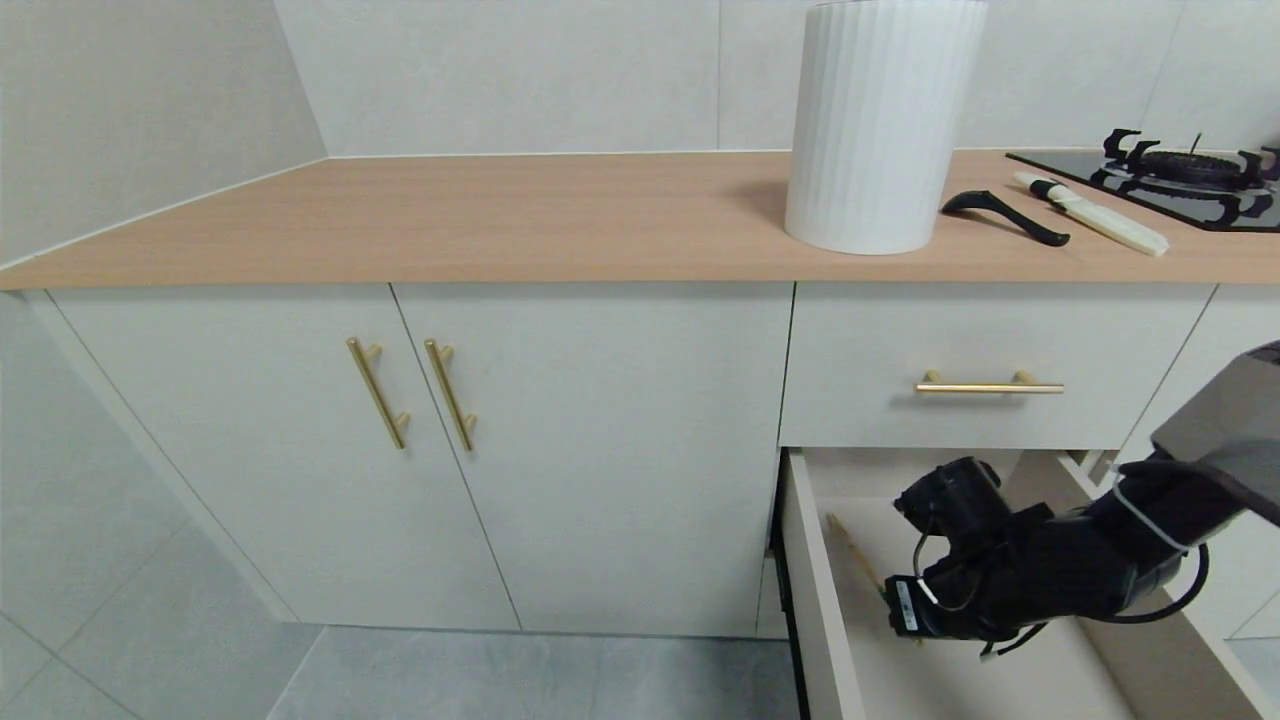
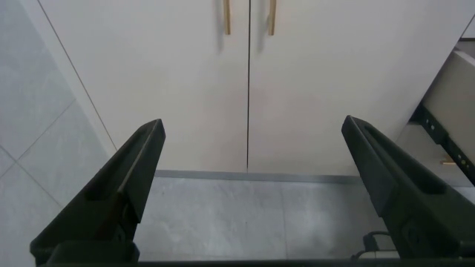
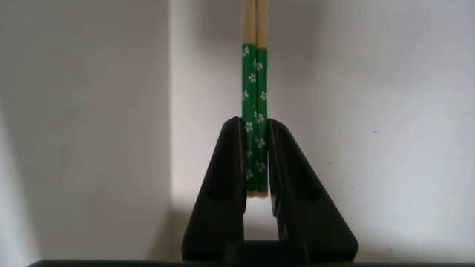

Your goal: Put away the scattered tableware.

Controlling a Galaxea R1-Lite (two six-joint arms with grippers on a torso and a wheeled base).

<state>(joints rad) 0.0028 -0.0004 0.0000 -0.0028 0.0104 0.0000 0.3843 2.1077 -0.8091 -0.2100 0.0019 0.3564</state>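
Two chopsticks [image 3: 252, 67], far ends cropped — clamped by right gripper [image 3: 256, 122]

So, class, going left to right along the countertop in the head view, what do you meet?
White canister → black utensil → cream utensil → burner.

The tabletop [image 1: 500, 215] is matt wood grain. The ribbed white canister [image 1: 875, 120] looks smooth and matt. The cabinet doors [image 1: 600, 450] are matt, with satin gold-coloured metal handles [image 1: 378, 392]. The chopsticks [image 3: 252, 74] are bare wood with green-painted ends. The hob [image 1: 1080, 170] is glossy black glass.
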